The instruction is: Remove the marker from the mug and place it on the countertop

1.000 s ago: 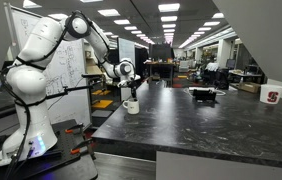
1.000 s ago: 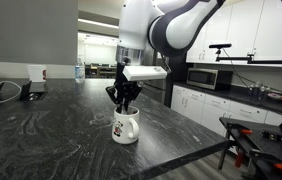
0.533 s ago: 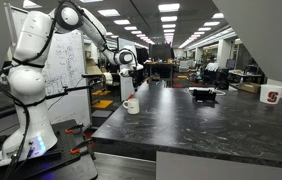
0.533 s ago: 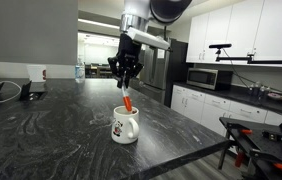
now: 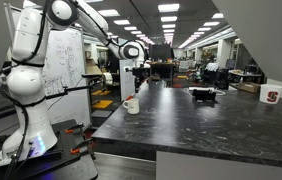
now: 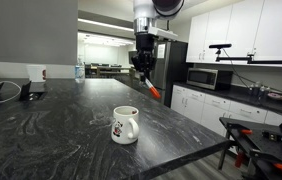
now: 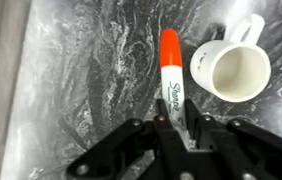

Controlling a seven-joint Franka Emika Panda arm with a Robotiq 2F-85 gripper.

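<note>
My gripper [image 6: 144,76] is shut on the marker [image 6: 153,92], a red-capped pen hanging high above the countertop [image 6: 51,130]. In the wrist view the marker [image 7: 169,70] sticks out from between the fingers [image 7: 178,128], its red cap pointing away. The white mug [image 6: 125,125] stands empty near the counter's corner, below and to the left of the marker; it also shows in the wrist view [image 7: 232,68] and in an exterior view [image 5: 131,105]. The gripper [image 5: 133,66] is well above the mug there.
A white cup with a red logo [image 5: 272,97] stands far along the countertop [image 5: 211,125], and it shows in both exterior views [image 6: 37,73]. A dark object [image 5: 203,95] lies mid-counter. A bowl-like object and cables [image 6: 1,92] sit at the far end.
The gripper has risen with the marker, lifting it fully out of the mug and moving it sideways, away from the mug. The mug has stayed in place.
</note>
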